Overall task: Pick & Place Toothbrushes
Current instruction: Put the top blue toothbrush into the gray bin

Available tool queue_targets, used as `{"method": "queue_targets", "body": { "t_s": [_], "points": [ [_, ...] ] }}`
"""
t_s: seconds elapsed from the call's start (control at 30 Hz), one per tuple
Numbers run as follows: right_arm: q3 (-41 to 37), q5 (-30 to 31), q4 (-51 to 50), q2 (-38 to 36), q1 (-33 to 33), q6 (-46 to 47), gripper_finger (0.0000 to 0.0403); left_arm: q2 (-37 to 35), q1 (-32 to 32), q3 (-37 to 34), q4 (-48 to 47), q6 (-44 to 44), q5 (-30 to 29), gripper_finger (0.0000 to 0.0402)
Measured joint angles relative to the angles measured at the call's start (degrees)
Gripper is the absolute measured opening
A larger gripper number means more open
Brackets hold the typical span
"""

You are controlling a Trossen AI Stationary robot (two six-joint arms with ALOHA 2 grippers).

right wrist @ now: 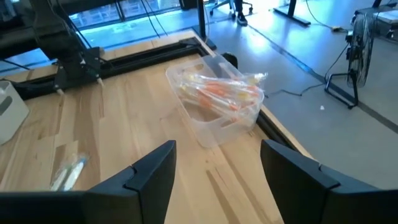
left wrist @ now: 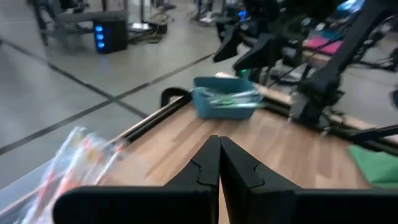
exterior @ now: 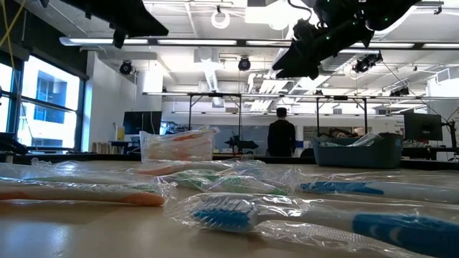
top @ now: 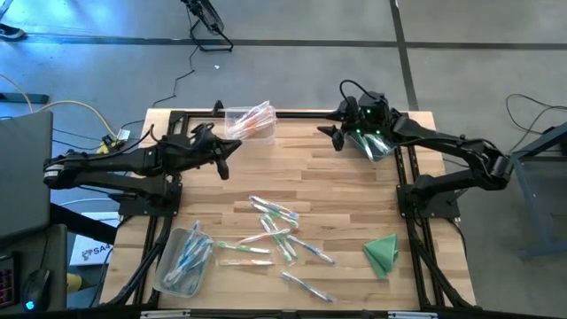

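The toothbrushes (top: 276, 232) lie scattered across the middle and near part of the desk (top: 354, 186), each sealed in a clear, crinkly wrapper; in the low view a blue-bristled one (exterior: 222, 213) lies closest, an orange one (exterior: 79, 192) beside it. They look light and stiff, but the film is probably slick and loose, so a pinch on the wrapper edge alone could slip or let the brush swing. The mid-handle, taken across its narrow width, seems the safest hold; several overlap, so an outlying one such as the brush near the front edge (top: 307, 285) would come away cleanest.

Three bins already hold some: a clear bin (top: 251, 121) with orange brushes at the far edge, a bin (top: 184, 260) with blue ones at the near left corner, and a blue bin (left wrist: 225, 104) with green ones under the right arm. A green cloth (top: 383, 252) lies to the right.

The left pincer (top: 223, 166) hovers near the clear bin, clenched and empty. The right pincer (top: 339, 137) hangs above the far right corner, released and holding nothing.
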Motion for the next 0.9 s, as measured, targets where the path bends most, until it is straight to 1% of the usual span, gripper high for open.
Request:
{"method": "queue_targets", "body": {
  "t_s": [0.13, 0.3, 0.4, 0.5, 0.63, 0.73, 0.9],
  "points": [
    [-0.01, -0.01, 0.73, 0.0, 0.0, 0.03, 0.0226, -0.02, -0.09, 0.06, 2.55, 0.02, 0.92, 0.0],
    [-0.01, -0.32, 0.56, 0.01, 0.0, 0.17, 0.0226, -1.18, 0.0, 0.07, 1.84, 2.25, 1.1, 0.0],
    [-0.01, -0.36, 0.55, 0.01, 0.0, 0.72, 0.0226, -3.03, 0.0, 0.07, 1.06, 3.88, 2.61, 0.0],
    [-0.01, -0.39, 0.56, 0.0, 0.06, 2.97, 0.0226, -5.74, 0.0, 0.09, 0.1, 7.89, 4.63, 0.0],
    [-0.01, -0.36, 0.98, 0.02, 1.06, 5.22, 0.0226, -9.47, 0.0, -0.01, -1.72, 11.27, 4.87, 0.0],
    [-0.01, -0.41, 3.51, 0.01, 2.92, 6.6, 0.0226, -12.04, 0.0, -2.25, -1.08, 12.07, 4.87, 0.0],
    [-0.01, -0.37, 9.23, 0.67, 7.41, 6.21, 0.0226, -15.83, 0.0, -7.68, 0.69, 8.79, 5.37, 0.0]
  ]
}}
